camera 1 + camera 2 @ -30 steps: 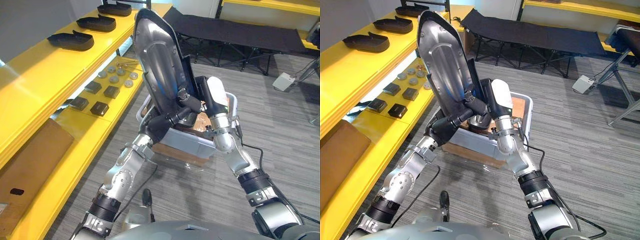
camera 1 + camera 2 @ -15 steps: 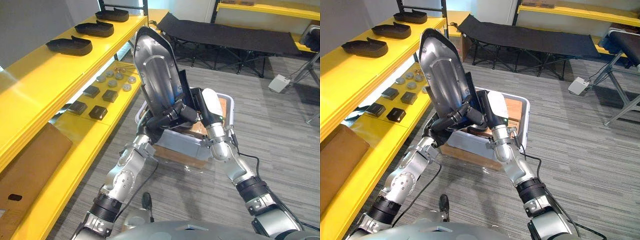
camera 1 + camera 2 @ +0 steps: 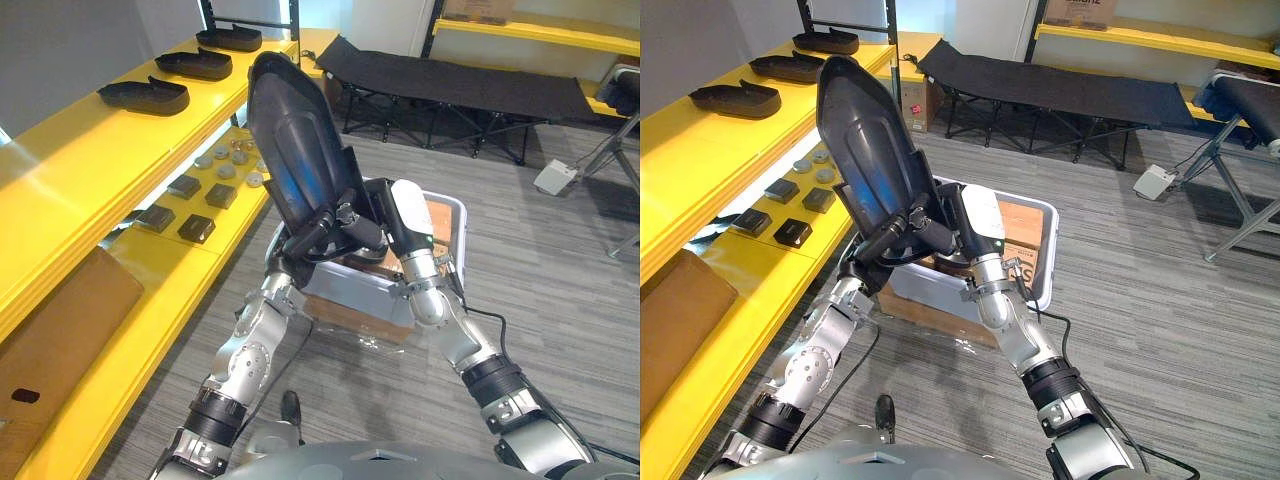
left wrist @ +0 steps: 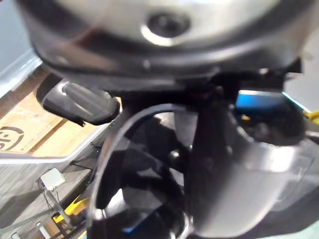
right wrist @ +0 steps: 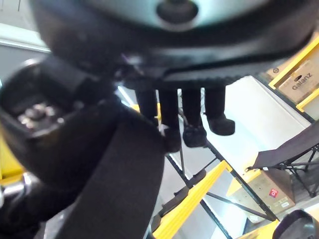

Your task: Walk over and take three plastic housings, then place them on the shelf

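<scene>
A large black plastic housing [image 3: 295, 150] stands nearly upright above a grey bin [image 3: 455, 215], its dark face toward me. My left hand [image 3: 318, 232] is curled round its lower end from the left, and the thumb [image 4: 79, 102] lies against the housing [image 4: 149, 164]. My right hand [image 3: 395, 215] grips the same lower end from the right, with its fingers [image 5: 192, 119] curled over the black edge [image 5: 119, 189]. Three more black housings [image 3: 145, 95] lie in a row on the yellow top shelf [image 3: 70, 150] at the left.
The lower yellow shelf [image 3: 150, 300] carries small black blocks [image 3: 197, 227], round metal parts [image 3: 225, 160] and a brown cardboard sheet [image 3: 50, 330]. A cardboard box [image 3: 350, 318] sits under the bin. A black camp bed [image 3: 470, 85] stands at the back.
The housing still shows the same ridged side, which now looks dark instead of shiny, and has tilted left. My left hand's fingers have curled round its lower end. The right hand keeps its grip.
</scene>
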Controlling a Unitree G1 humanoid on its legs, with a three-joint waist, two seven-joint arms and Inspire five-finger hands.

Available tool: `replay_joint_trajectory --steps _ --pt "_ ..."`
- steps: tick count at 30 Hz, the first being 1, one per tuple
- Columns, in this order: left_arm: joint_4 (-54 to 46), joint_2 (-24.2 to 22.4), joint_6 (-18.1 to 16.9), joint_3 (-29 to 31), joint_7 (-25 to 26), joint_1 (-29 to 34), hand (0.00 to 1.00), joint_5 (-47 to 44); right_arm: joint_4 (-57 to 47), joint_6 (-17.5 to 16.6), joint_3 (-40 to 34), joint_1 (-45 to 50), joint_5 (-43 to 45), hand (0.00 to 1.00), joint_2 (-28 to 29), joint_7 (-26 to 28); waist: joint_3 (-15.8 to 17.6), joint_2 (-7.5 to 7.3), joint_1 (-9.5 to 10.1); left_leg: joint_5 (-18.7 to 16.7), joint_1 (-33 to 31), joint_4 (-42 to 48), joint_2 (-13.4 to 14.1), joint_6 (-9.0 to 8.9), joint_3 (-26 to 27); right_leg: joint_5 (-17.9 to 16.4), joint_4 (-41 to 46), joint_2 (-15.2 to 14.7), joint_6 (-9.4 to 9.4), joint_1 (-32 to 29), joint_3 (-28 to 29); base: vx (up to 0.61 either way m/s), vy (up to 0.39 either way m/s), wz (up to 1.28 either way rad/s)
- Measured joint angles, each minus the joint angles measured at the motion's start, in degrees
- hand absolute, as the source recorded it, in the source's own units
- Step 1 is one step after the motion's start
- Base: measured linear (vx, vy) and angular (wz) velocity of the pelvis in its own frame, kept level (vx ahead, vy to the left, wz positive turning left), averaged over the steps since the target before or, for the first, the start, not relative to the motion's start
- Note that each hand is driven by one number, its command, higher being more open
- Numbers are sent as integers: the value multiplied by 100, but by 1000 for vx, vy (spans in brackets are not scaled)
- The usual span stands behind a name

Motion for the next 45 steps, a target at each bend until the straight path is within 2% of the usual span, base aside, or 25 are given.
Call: replay_joint_trajectory --steps 6,7,11,15,21,25,29,32,33,37,39,42,45 --pt "0 0 -161 -41 20 88 0 27 -1 0 -1 92 8 0 142 -47 -22 -36 9 -5 -2 1 -1 -6 -2 6 -30 4 -2 13 -12 0 0 0" --pt "0 0 -171 -43 24 92 0 93 0 0 -9 119 11 100 170 -71 -32 -52 13 -6 -3 1 -1 -8 0 8 -40 5 -2 16 -13 0 0 0" --pt "0 -3 -295 -54 88 97 0 299 -14 -3 -11 209 75 100 226 -132 -57 -92 -4 -7 -2 1 -9 -9 19 11 -71 5 1 17 -3 0 0 -2" --pt "-2 -280 -877 159 407 90 0 950 -30 -236 239 564 286 100 310 -131 -64 -104 -15 3 3 3 -3 4 39 8 -78 13 0 13 5 0 0 -3" --pt "-35 -541 -1265 267 823 82 0 1866 -26 -237 436 683 579 100 460 -124 -67 -108 -16 8 5 3 -2 11 42 5 -75 14 -6 10 20 0 0 0" --pt "-144 -633 -1306 431 1435 74 0 3142 -26 -237 482 823 833 100 617 -125 -69 -108 -29 -21 7 2 4 -30 52 -3 -65 14 -17 -1 44 0 0 0" --pt "-181 -652 -1414 781 2338 74 0 5021 -26 -219 480 1019 984 100 623 -90 -70 -106 -33 -53 5 1 7 -61 55 -3 -58 12 -17 -12 59 0 0 0" --pt "-345 -639 -1428 1003 2669 76 0 5552 -29 -219 477 1088 1268 100 637 -70 -70 -105 -29 -60 4 1 9 -68 56 -3 -63 13 -17 -14 64 0 0 0" --pt "-406 -631 -1450 1113 2735 79 0 5662 -44 -269 472 1098 1741 100 641 133 -71 -104 -28 -64 3 2 12 -71 56 -3 -67 12 -17 -14 68 0 0 0" --pt "-591 -601 -1467 1344 2830 202 0 5665 -598 -308 317 1424 3543 100 699 991 -73 -99 -38 -83 -1 2 14 -74 71 -5 -82 1 -18 -20 80 0 0 -1" --pt "-590 -602 -1564 1549 2725 493 0 5628 -928 -316 -45 1734 4405 100 900 1485 -80 -86 -68 -103 -1 3 15 -76 115 -7 -88 -4 -19 -45 121 3 0 -10" --pt "-588 -603 -1727 1735 2421 884 0 5483 -949 -293 -598 1964 4645 100 1020 1728 -80 -81 -112 -124 0 3 16 -75 194 -7 -88 -4 -19 -89 201 17 4 -14" --pt "-777 -614 -1912 1907 1861 1426 0 4535 -902 -31 -1538 2357 5052 100 1103 2097 -85 -66 -184 -157 3 3 35 -72 322 -6 -84 -12 -20 -168 307 29 7 -19"
